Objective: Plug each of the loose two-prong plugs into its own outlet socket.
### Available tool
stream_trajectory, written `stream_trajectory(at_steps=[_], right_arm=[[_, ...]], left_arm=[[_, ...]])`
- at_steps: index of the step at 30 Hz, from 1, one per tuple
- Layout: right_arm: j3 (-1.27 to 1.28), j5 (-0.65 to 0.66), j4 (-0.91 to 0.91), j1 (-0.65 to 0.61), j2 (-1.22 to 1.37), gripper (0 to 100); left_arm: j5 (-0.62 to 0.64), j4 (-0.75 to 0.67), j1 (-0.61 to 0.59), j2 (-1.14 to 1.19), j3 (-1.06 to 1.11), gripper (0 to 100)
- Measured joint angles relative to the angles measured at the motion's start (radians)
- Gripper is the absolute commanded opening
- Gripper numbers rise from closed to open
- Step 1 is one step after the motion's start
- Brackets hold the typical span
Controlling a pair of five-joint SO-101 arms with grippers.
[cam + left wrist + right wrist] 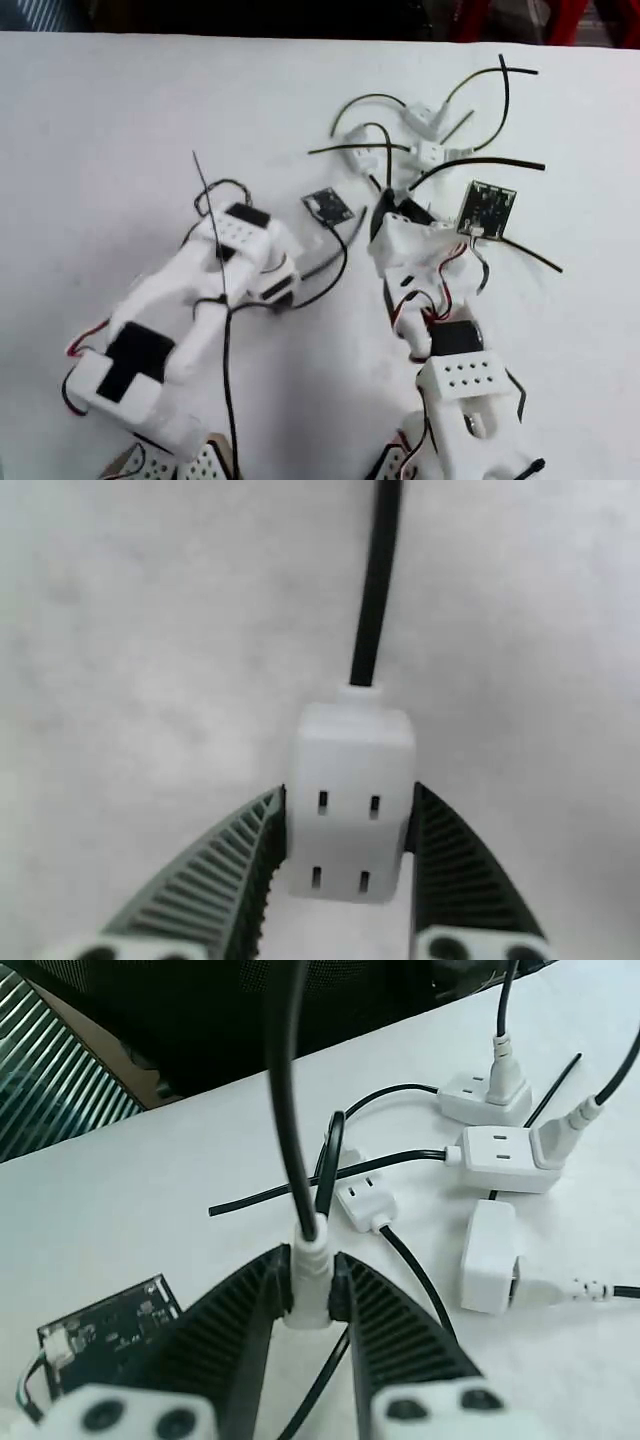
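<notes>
White plastic sits in the left gripper: its ribbed jaws are clamped on the flanks of an outlet socket. The slotted face looks back up toward the wrist, and the socket cord leaves the opposite end and runs off across the table.

The right gripper is pinched on a two-prong plug. The plug cord rises out past the fingertips. The prongs are buried between the jaws, so I cannot tell which way they point.

From above, the two grippers stand near each other at mid-table. The right one is farther back, and a small circuit board lies just off the line between them. Each arm holds one half of the pair, so neither has to reach for anything loose.

To my eye the move turns on axes. The socket's slots face up along the left arm, while the plug's long axis runs along the right gripper. The plug would have to be carried across toward the left arm and turned until its prongs meet that slotted face square on.

Beyond the right gripper lie more sockets, and three filled sockets among them already carry plugs.
</notes>
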Motion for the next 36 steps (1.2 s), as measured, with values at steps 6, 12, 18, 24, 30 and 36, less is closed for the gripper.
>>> stream_trajectory(at_steps=[6, 12, 18, 24, 30, 36], right_arm=[[0.000, 0.000, 0.000, 0.000, 0.000, 1.7], [0.000, 0.000, 0.000, 0.000, 0.000, 1.7], [0.000, 0.000, 0.000, 0.000, 0.000, 1.7], [0.000, 0.000, 0.003, 0.000, 0.000, 1.7], [-0.006, 0.035, 0.123, -0.133, 0.000, 1.7], [-0.110, 0.043, 0.258, -0.298, 0.000, 1.7]], left_arm=[[0.097, 0.003, -0.023, 0.083, -0.163, 27], [0.193, 0.041, -0.049, 0.095, -0.261, 29], [0.212, 0.204, -0.054, 0.095, -0.379, 29], [0.212, 0.307, -0.114, 0.041, -0.433, 29], [0.212, 0.318, -0.212, -0.270, -0.327, 29], [0.210, 0.276, -0.374, -0.583, -0.071, 29]])
